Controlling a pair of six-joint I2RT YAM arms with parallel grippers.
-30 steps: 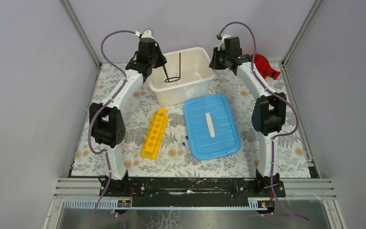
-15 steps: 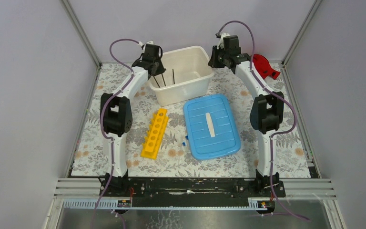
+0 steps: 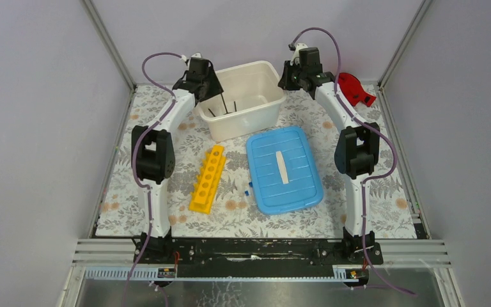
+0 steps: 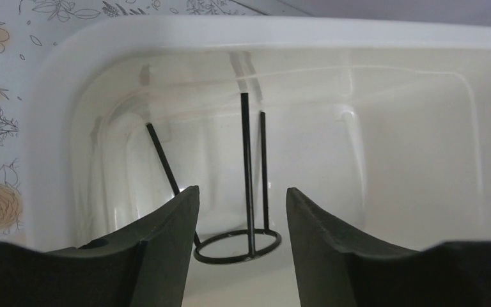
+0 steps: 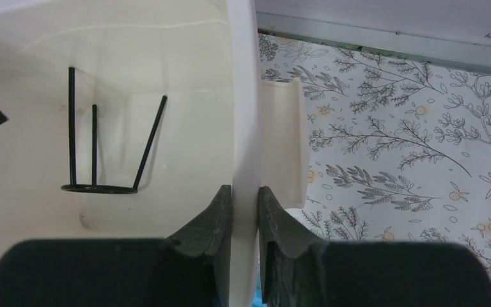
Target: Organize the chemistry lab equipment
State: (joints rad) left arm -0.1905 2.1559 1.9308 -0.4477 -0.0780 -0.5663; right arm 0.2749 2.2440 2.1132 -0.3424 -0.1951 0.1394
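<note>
The black wire ring stand (image 4: 236, 245) stands free inside the white tub (image 3: 246, 125), ring down on the floor and its legs pointing up; it also shows as the stand (image 3: 227, 107) from above and as the stand (image 5: 97, 187) from the right wrist. My left gripper (image 4: 242, 190) hovers open just above it at the tub's left end (image 3: 212, 86), touching nothing. My right gripper (image 5: 245, 188) is shut on the tub's right wall (image 5: 243, 96), one finger inside and one outside. The yellow test-tube rack (image 3: 207, 178) lies on the mat, with tiny blue-capped tubes (image 3: 248, 188) beside it.
The blue lid (image 3: 284, 168) lies flat in front of the tub, right of the rack. A red plastic piece (image 3: 354, 88) sits at the back right corner, behind my right arm. Grey walls enclose the floral mat (image 3: 390, 204) on three sides.
The left gripper carried the ring stand down into the tub, then opened and let it go. The right gripper has kept its hold on the tub wall.
</note>
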